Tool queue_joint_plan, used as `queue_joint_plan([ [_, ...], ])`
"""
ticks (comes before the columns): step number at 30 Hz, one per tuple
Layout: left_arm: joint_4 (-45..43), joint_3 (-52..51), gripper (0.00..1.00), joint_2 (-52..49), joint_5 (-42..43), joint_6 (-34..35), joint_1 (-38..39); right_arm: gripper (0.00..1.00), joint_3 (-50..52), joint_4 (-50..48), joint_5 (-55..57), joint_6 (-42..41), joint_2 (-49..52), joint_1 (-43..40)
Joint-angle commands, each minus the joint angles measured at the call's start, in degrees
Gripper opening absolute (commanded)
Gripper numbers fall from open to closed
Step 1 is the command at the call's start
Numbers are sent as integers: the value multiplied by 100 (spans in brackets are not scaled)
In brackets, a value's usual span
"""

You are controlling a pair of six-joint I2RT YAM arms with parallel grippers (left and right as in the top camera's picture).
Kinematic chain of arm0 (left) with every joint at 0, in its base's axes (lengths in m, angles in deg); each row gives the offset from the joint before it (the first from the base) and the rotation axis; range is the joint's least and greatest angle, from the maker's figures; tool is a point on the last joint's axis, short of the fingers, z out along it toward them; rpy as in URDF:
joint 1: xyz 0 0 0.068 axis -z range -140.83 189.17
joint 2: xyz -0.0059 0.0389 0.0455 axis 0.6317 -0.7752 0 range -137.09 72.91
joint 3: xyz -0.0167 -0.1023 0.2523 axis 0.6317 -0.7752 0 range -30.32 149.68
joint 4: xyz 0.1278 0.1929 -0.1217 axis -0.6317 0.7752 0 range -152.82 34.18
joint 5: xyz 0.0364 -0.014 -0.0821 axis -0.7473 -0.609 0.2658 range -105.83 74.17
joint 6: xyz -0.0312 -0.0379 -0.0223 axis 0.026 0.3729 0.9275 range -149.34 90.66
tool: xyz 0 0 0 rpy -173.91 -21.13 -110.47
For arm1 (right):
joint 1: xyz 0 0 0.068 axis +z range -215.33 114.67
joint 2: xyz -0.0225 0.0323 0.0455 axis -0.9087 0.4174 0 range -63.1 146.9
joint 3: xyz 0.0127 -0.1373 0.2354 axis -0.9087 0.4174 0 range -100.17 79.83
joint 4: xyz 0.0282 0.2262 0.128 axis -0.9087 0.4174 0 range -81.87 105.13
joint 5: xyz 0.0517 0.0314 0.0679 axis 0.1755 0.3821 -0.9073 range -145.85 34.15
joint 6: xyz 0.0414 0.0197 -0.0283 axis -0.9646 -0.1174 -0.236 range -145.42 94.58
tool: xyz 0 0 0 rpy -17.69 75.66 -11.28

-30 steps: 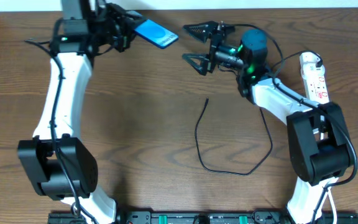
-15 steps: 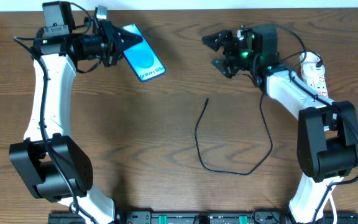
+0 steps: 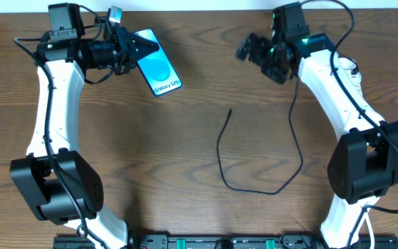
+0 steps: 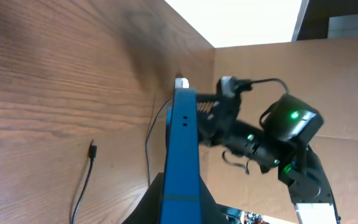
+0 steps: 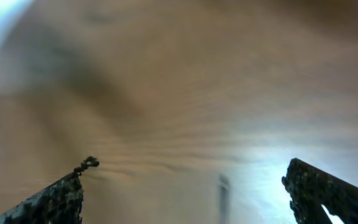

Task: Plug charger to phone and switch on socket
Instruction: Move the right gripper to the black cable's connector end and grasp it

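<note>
Movement on both sides: the left gripper [image 3: 131, 52], clamped on the top end of the phone [image 3: 157, 70], has swung it back from the far edge towards the middle of the worktop, and the right gripper [image 3: 258, 52], its fingers spread wide with nothing between them, has lifted away towards the far edge on the right. The pair have drawn apart, so I'd say no plugging is under way yet. The charger [image 3: 220, 159] lies loose in the middle of the worktop, its plug tip [image 3: 230, 111] untouched and aimed at the far edge. The phone's long axis runs on a slant from far-left to near-right, its lettered bottom end pointing out towards the worktop's centre, lit screen facing up; it looks held clear of the wood
</note>
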Motion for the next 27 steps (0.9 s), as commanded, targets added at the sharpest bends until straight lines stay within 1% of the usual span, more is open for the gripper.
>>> queue_joint_plan([
  [1,-7,52,7,74,120,-101,-24,99,-50,278,544,400,83,203],
  [3,-9,52,7,74,118,-120,-24,99,-50,540,595,461,111,356],
  [5,-7,52,7,74,72,-122,-24,99,-50,796,872,461,157,531],
  [10,-7,52,7,74,37,-120,-24,99,-50,1106,1274,417,398,872],
  [16,24,52,7,74,37,-249,-24,99,-50,1333,1108,372,914,1145],
  [19,59,48,7,74,33,-249,-24,99,-50,1340,848,374,1150,1231],
  [27,79,48,7,74,33,-249,-24,99,-46,1355,780,275,1209,1438],
])
